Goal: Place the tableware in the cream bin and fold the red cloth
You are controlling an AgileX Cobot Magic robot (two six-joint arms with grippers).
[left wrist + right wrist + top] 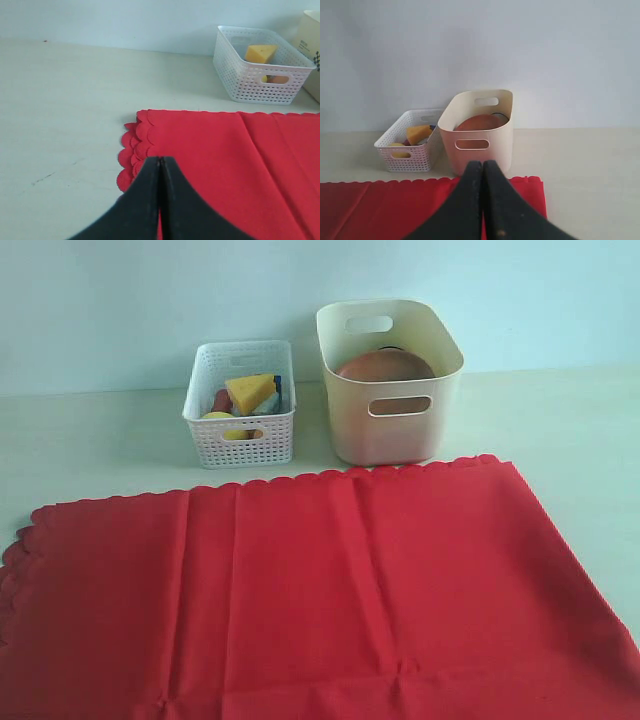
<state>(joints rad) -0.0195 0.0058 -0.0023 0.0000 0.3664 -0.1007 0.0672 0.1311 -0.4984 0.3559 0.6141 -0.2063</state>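
- The cloth [330, 590] lies spread flat on the near part of the table [570, 410]. Its far scalloped edge is just in front of the bin [400, 435] and the basket [240, 440].
- The bin stands just right of the basket, and a plate [385, 365] shows inside it. No tableware is in view on the cloth or the table, so I judge folding to be the step in hand.
- The left gripper [160, 161] hangs over the cloth near its left edge, and the right gripper [482, 164] is held high, well back from its far right corner. Each has its jaws pressed together, pinching nothing.
- To fold well, spread both jaws first and pinch the fabric at matching corners. Lift both sides together so the cloth does not drag or bunch.
- Carry one edge over to meet the opposite one with the scallops aligned, then lay it down flat.
- Keep clear of the bin and basket, which stand close to the far edge.
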